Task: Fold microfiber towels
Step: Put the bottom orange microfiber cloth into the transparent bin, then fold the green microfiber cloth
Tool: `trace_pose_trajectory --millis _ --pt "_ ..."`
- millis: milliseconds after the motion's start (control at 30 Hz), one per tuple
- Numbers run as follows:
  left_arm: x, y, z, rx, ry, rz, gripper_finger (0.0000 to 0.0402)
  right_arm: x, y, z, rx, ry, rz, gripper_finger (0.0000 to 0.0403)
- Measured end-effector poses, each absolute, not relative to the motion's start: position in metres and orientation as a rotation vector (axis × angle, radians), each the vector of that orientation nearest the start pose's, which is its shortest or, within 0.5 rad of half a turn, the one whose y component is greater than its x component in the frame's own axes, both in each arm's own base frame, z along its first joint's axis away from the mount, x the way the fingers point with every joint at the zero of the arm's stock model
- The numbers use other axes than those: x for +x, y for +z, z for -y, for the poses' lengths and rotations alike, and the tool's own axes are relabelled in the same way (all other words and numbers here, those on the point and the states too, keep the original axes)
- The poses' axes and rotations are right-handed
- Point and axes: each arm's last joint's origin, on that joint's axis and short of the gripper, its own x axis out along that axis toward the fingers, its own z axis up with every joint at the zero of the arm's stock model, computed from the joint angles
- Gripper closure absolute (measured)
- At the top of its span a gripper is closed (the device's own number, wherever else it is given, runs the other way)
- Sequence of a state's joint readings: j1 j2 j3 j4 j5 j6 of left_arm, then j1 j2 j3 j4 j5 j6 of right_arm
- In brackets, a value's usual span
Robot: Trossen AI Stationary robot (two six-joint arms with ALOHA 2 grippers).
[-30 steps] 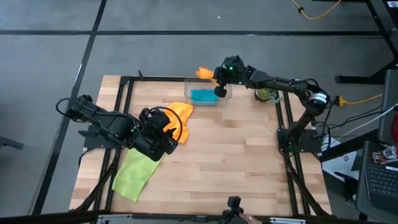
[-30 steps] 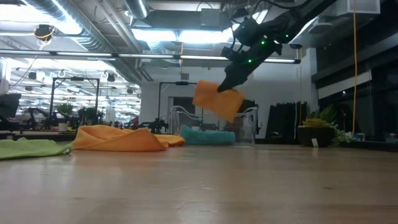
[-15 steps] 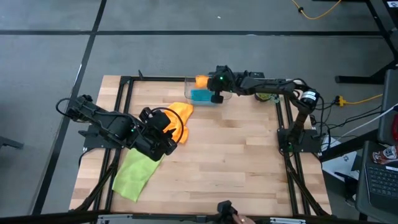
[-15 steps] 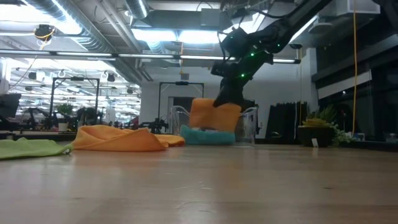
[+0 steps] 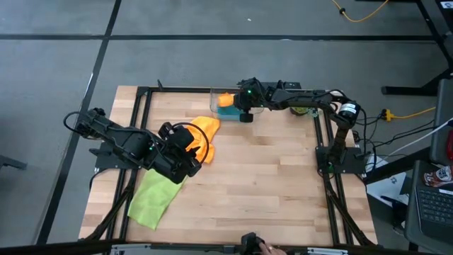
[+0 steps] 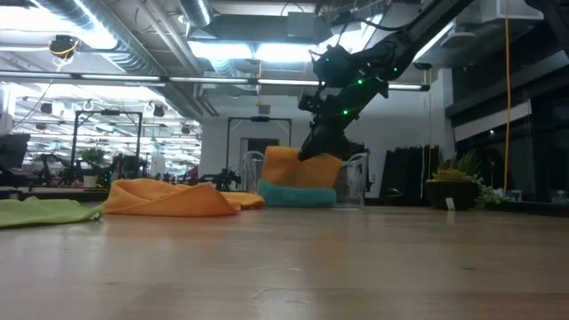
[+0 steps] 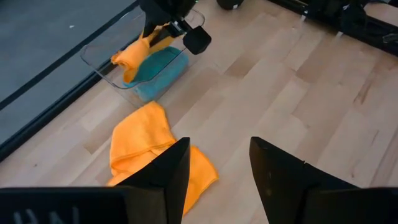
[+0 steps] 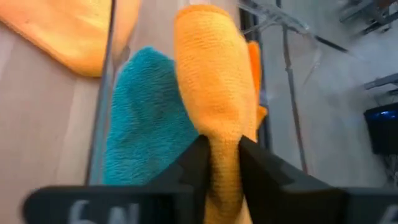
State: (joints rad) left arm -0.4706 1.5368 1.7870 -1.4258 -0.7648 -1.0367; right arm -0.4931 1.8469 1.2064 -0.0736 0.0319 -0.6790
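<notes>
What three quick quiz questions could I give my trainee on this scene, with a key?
1. True or false: the right gripper pinches the folded orange microfiber towel.
2. Which cloth lies in the clear plastic bin under that towel? A) lime green towel B) teal blue microfiber towel C) white towel
3. Fill in: the left gripper, fingers apart, hangs over the crumpled orange microfiber towel and holds ____.
Key: 1 true; 2 B; 3 nothing.
</notes>
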Motion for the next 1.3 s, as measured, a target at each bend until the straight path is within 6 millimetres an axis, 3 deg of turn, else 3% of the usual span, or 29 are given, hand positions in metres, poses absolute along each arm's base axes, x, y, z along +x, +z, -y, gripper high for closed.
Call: trace_pose_trajectory --millis 333,467,700,900,1067,1300 --pt "0.247 0.404 0.103 -0.267 0.689 -0.695 0.0243 0.352 0.189 0.17 -0.339 -0.222 -0.898 0.0178" --pt "0.247 0.404 0.103 -0.267 0.69 -0.696 0.0243 0.357 0.2 0.167 -0.295 -0.213 -0.915 0.0144" --pt "0.247 0.404 0.103 -0.267 0.69 -0.696 0.0243 0.371 0.267 0.172 -0.183 -0.248 -0.883 0.0132" --pt "0.247 0.404 0.105 -0.265 0.683 -0.696 0.0243 0.372 0.319 0.169 0.07 -0.315 -0.817 0.0131" --pt "0.245 0.404 0.109 -0.26 0.669 -0.697 0.0243 0.373 0.323 0.159 0.235 -0.231 -0.806 0.0131" --pt "0.241 0.404 0.118 -0.251 0.633 -0.699 0.0243 0.373 0.314 0.142 0.307 -0.171 -0.898 0.0131"
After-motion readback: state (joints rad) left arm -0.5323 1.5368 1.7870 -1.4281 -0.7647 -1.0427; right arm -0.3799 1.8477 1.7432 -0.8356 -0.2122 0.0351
